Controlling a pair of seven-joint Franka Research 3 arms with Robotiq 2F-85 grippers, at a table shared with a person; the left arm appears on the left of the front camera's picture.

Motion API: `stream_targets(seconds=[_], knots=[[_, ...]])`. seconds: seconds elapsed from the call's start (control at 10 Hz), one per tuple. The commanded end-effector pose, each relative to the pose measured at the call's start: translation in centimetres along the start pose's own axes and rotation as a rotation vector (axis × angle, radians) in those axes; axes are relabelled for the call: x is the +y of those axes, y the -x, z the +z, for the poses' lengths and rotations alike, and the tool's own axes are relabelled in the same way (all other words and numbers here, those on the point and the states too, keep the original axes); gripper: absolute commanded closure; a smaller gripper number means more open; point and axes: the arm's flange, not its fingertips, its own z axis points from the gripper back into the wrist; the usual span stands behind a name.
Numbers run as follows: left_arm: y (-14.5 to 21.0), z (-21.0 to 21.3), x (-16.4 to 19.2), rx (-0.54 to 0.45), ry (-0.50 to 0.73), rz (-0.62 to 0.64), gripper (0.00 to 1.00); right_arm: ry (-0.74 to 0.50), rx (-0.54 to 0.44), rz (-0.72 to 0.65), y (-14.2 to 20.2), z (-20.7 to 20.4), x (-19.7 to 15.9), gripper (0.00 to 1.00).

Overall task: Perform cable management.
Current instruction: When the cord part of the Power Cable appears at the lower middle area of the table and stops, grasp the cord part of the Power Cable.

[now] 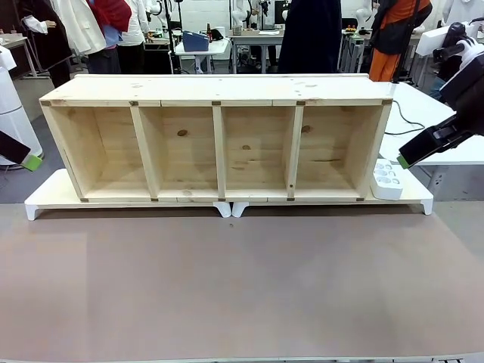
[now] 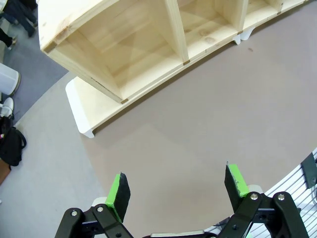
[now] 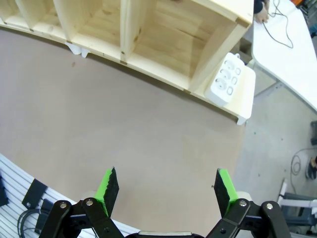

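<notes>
In the front view, the wooden shelf point(image 1: 219, 92) lies on its long side on low white stands point(image 1: 47, 198) along the far edge of the brown table point(image 1: 242, 287), its four compartments open toward the robot. A white power strip point(image 1: 387, 180) rests on the stand against the shelf's right end. The cable point(image 1: 402, 118) runs as a thin black line across a white side table point(image 1: 442, 113) beyond the brown table's far right corner. The left gripper point(image 1: 30, 161) hangs off the table's left edge and the right gripper point(image 1: 404, 159) hangs just past the power strip. In the left wrist view, that gripper's green-padded fingers point(image 2: 119, 191) stand wide apart over bare tabletop, holding nothing. In the right wrist view, the fingers point(image 3: 108, 184) are likewise spread and empty, with the power strip and cable ahead.
</notes>
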Motion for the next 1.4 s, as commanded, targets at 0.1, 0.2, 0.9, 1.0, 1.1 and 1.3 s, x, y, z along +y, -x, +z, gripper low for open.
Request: stream_targets(seconds=[0.1,0.2,0.9,1.0,1.1,1.3], knots=[[-0.08,0.04,-0.09,-0.005,0.002,-0.003,0.0,0.0,0.0,-0.001,-0.05,-0.09,-0.03,0.0],[-0.08,0.04,-0.09,-0.005,0.002,-0.003,0.0,0.0,0.0,-0.001,-0.05,-0.09,-0.03,0.0],[-0.08,0.04,-0.09,-0.005,0.002,-0.003,0.0,0.0,0.0,-0.001,-0.05,-0.09,-0.03,0.0],[-0.08,0.04,-0.09,-0.005,0.002,-0.003,0.0,0.0,0.0,-0.001,-0.05,-0.09,-0.03,0.0],[-0.08,0.04,-0.09,-0.005,0.002,-0.003,0.0,0.0,0.0,-0.001,-0.05,-0.09,-0.03,0.0],[-0.08,0.04,-0.09,-0.005,0.002,-0.003,0.0,0.0,0.0,-0.001,-0.05,-0.09,-0.03,0.0]])
